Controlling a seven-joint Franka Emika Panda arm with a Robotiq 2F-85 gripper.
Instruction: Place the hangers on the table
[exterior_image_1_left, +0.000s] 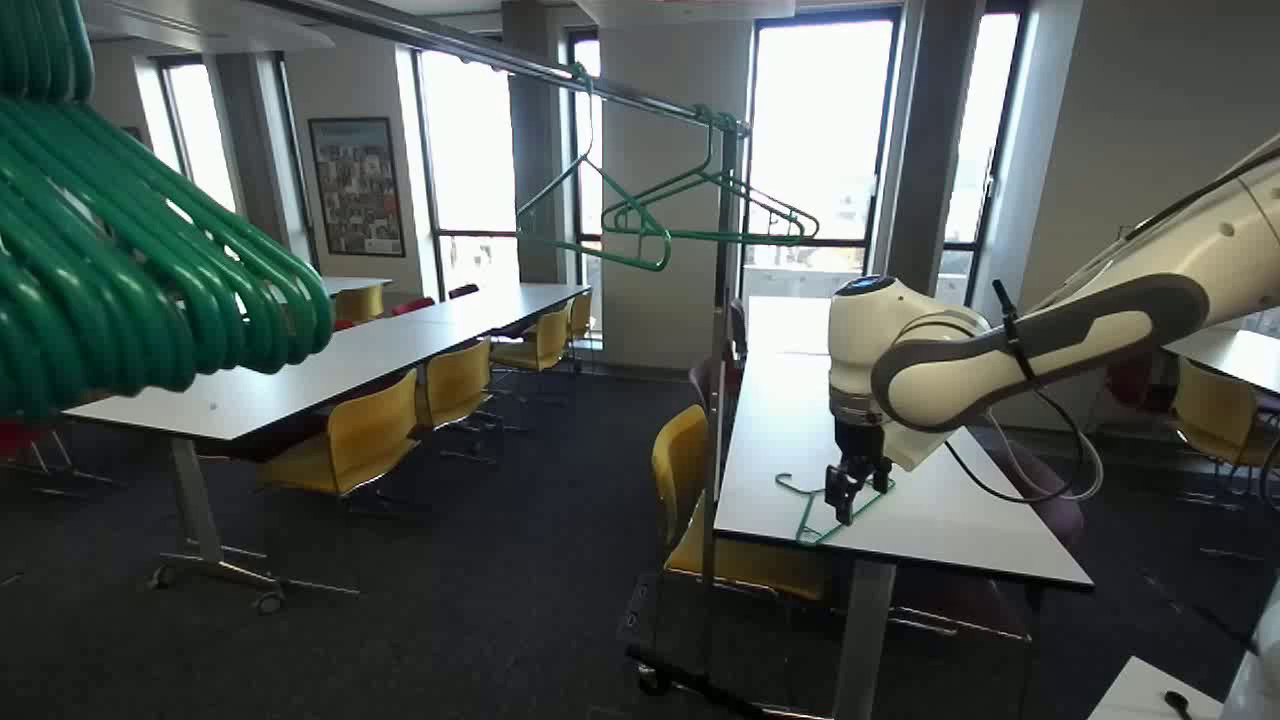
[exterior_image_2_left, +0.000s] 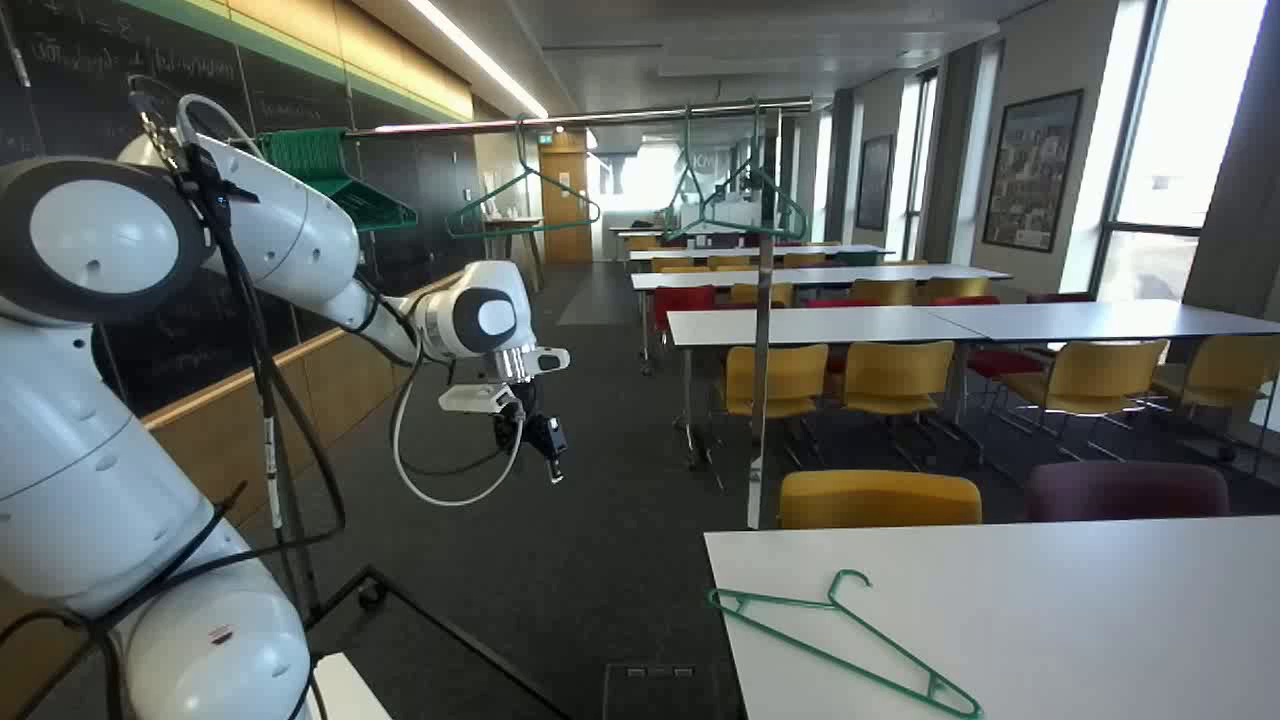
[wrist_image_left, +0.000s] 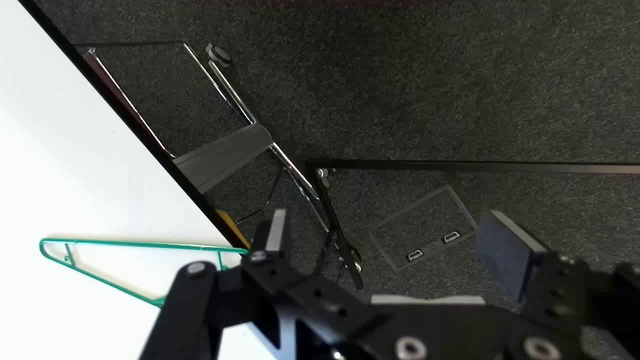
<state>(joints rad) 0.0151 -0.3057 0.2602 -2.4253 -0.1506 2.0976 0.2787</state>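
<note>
With your black two-finger gripper (wrist_image_left: 390, 234) spread wide and holding nothing, a low sweep toward eight o'clock in the wrist view could knock the thin green triangular hanger (wrist_image_left: 145, 244), lying with one end at the edge, off the long white tabletop (wrist_image_left: 90, 165), while one o'clock seems roomier, over dark carpet (wrist_image_left: 380, 80).

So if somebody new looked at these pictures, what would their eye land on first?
Probably the thick bunch of green hangers, looming large at the upper left of an exterior view. Next would likely come the bulky white robot arm, along the left of an exterior view where a lone green hanger lies on the bright white table at lower right.
</note>
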